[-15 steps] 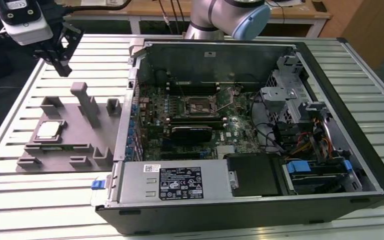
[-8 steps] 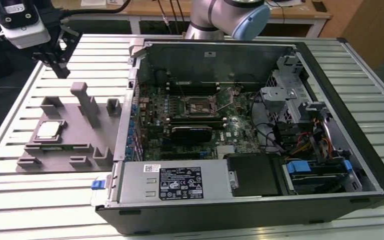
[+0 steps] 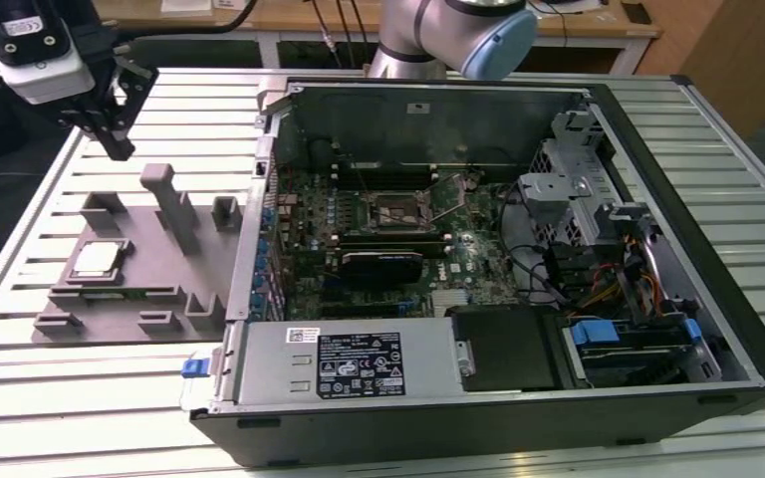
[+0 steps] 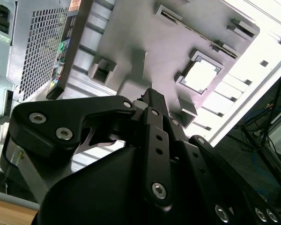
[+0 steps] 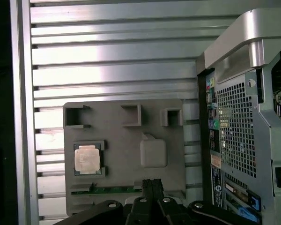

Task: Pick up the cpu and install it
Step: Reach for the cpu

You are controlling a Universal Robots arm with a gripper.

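While the claw (image 3: 117, 147) hangs over the far corner of the table (image 3: 77, 418) at the exterior view's left, its two fingers are pressed together with nothing between them. In both wrist views the dark tips meet along a thin seam. It grips nothing and touches nothing.

Below it, a little nearer, lies the grey tray (image 3: 156, 299). This is a moulded holder whose pockets and posts seem meant to keep each part at a fixed spot where the arm can find it. The chip (image 3: 97, 261) lies flat in a square pocket on the tray's left side in the exterior view, with its silvery lid facing up and well clear of the claw. Raised edges around the pocket hem it in, probably so that it cannot slide. Having the lid up would let it be lifted from above.

Just beside the tray, on the exterior view's right, the computer case (image 3: 516, 329) lies on its side with the panel off. That turns the green board upward, open to an arm working from overhead. The square socket (image 3: 398, 211) sits near the middle of that board, well apart from the chip. Whether its cover stands open cannot be told.

Judging by how things lie, the chip has not yet been picked up.
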